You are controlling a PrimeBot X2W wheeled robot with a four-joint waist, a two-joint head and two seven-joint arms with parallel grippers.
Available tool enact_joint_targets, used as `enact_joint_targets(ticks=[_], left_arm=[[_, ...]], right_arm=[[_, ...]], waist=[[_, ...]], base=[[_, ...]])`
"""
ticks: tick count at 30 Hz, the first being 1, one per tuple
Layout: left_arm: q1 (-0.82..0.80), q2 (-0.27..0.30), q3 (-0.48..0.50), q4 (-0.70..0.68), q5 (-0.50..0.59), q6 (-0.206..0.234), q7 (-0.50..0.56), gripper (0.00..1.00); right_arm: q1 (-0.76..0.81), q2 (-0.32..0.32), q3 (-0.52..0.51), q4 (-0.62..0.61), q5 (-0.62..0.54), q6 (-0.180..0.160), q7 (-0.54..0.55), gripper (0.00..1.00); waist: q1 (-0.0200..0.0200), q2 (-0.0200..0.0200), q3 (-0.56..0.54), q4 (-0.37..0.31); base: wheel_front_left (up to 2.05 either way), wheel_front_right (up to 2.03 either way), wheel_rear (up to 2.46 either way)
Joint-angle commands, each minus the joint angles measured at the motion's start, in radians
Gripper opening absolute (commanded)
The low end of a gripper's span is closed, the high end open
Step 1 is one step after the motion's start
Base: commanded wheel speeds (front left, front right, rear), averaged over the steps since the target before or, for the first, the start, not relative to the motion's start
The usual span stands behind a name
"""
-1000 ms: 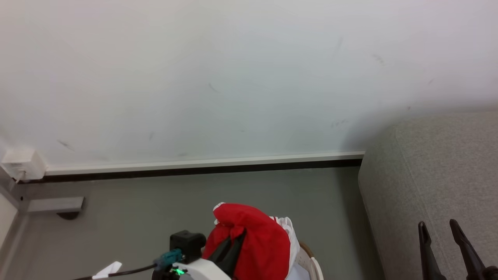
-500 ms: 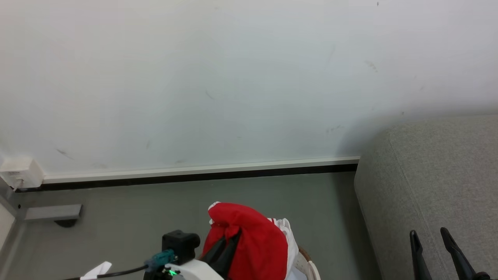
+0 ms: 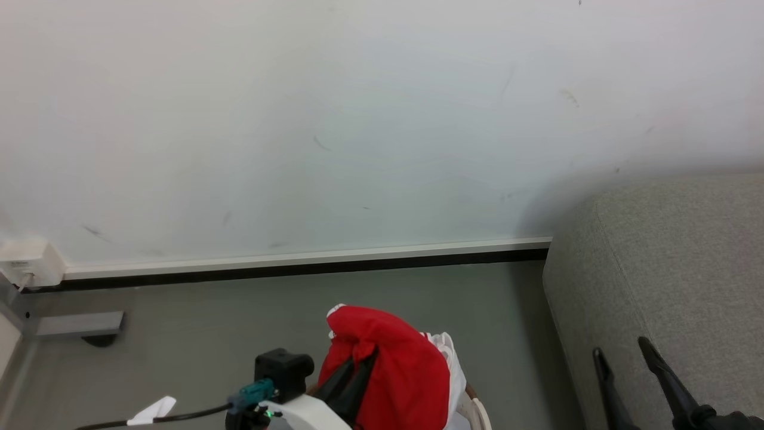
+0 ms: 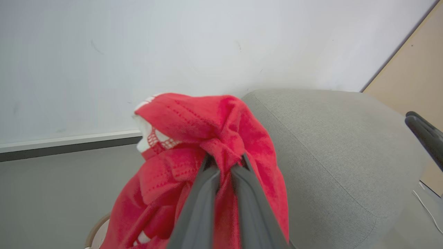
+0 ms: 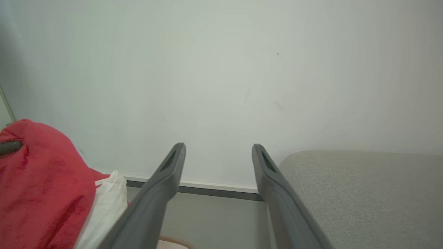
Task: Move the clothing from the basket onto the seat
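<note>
Left jaws clamped on a bunched fold of the clothing point(image 3: 388, 364); right jaws spread wide, empty.

Head view: clothing hangs from the left jaws at bottom centre, above the rim of the basket point(image 3: 477, 415). It's not on the seat point(image 3: 668, 269) yet; the seat is off to the right, with a strip of floor point(image 3: 513, 334) between. Right jaws sit low right, in front of the seat.

Left wrist view: this is the view that shows the pinch itself. It's a small knot of fabric between the tips, with most of the garment draped below, so it looks secure but shallow. The seat's rounded end is just behind and to the right.

Right wrist view: shows white fabric point(image 5: 104, 204) hanging beside the red. Can't tell if it's the garment's own or a separate cloth riding along. Right jaws point at the wall point(image 5: 221, 69).

My read: step in hand is the handover to the right jaws. Keep it high so the hanging tail clears the basket rim and the seat edge, and bring the right arm in to grip the clothing. Release the left only when the right has gripped. Check the white fabric before letting go.
</note>
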Motion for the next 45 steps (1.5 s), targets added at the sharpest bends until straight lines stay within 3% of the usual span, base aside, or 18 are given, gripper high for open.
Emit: enact_joint_targets(ticks=[1, 10, 16, 20, 28, 35, 45], left_arm=[[-0.02, 0.005, 0.0, -0.013, 0.019, -0.002, 0.003, 0.0], [-0.074, 0.015, -0.026, -0.061, 0.046, -0.017, 0.037, 0.0], [-0.105, 0.021, -0.06, -0.088, 0.068, -0.039, 0.071, 0.0], [-0.119, 0.017, -0.08, -0.1, 0.076, -0.056, 0.09, 0.0], [-0.15, 0.002, -0.125, -0.133, 0.091, -0.082, 0.123, 0.0], [-0.159, -0.01, -0.15, -0.152, 0.096, -0.093, 0.137, 0.0], [-0.183, -0.025, -0.185, -0.149, 0.082, -0.141, 0.161, 0.0]], right_arm=[[-0.025, -0.021, 0.033, -0.007, 0.013, -0.002, 0.0, 1.0], [-0.186, -0.19, 0.351, 0.013, 0.112, -0.002, 0.003, 1.0], [-0.361, -0.303, 0.607, 0.03, 0.178, -0.002, 0.067, 1.0], [-0.446, -0.342, 0.711, 0.042, 0.212, -0.002, 0.089, 1.0], [-0.572, -0.382, 0.9, 0.094, 0.326, -0.002, 0.101, 1.0], [-0.647, -0.394, 1.0, 0.123, 0.407, -0.002, 0.081, 1.0], [-0.769, -0.419, 1.146, 0.082, 0.466, -0.002, 0.105, 1.0]], waist=[[0.0, 0.0, 0.002, -0.003], [0.0, 0.0, 0.003, -0.01], [0.0, 0.0, 0.004, -0.011], [0.0, 0.0, 0.006, -0.007], [0.0, 0.0, 0.005, 0.021], [0.0, 0.0, 0.004, 0.037], [0.0, 0.0, 0.012, 0.047]], base=[[0.0, 0.0, 0.0], [0.0, 0.0, 0.0], [0.0, 0.0, 0.0], [0.0, 0.0, 0.0], [0.0, 0.0, 0.0], [0.0, 0.0, 0.0], [0.0, 0.0, 0.0]])
